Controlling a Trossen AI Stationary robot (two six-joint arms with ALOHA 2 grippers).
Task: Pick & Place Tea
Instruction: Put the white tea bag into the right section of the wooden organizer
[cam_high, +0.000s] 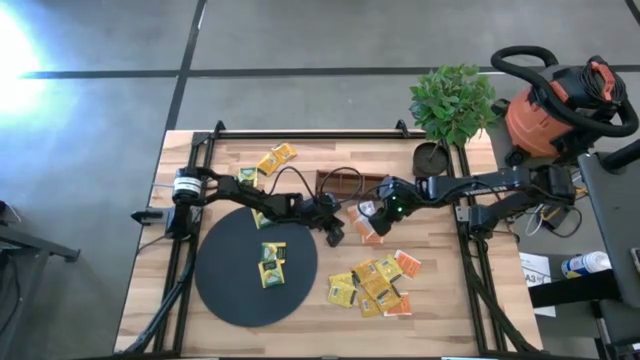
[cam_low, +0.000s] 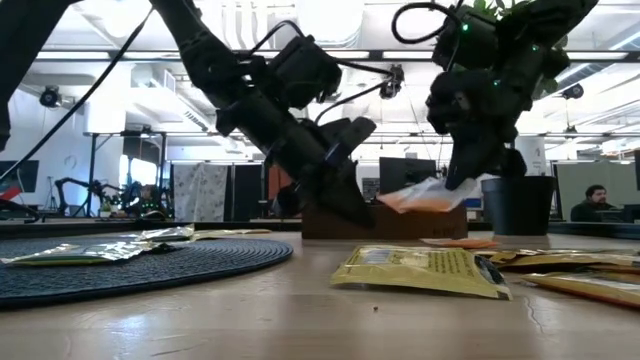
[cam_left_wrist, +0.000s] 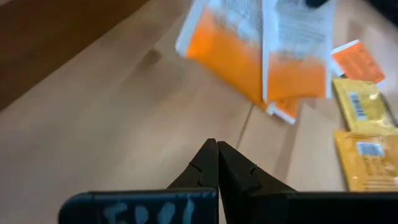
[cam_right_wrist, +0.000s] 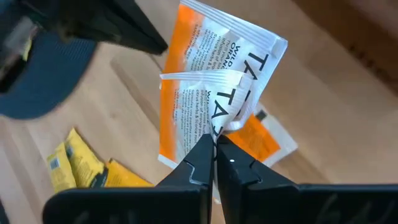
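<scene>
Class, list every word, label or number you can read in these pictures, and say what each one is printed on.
"WILD", "ORANGE", partly hidden "TA": on the orange-and-white sachets pinched in the shut right gripper.
Barcodes and small print on the yellow sachets: too blurred to read.
Pale scrawl on the left gripper body: unreadable.

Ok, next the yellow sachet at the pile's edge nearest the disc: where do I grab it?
Take the yellow sachet by its free edge facing the disc, coming down from above on that side: it lies flat, and its other side butts against the pile. The right pincer is busy, shut on orange sachets.
</scene>
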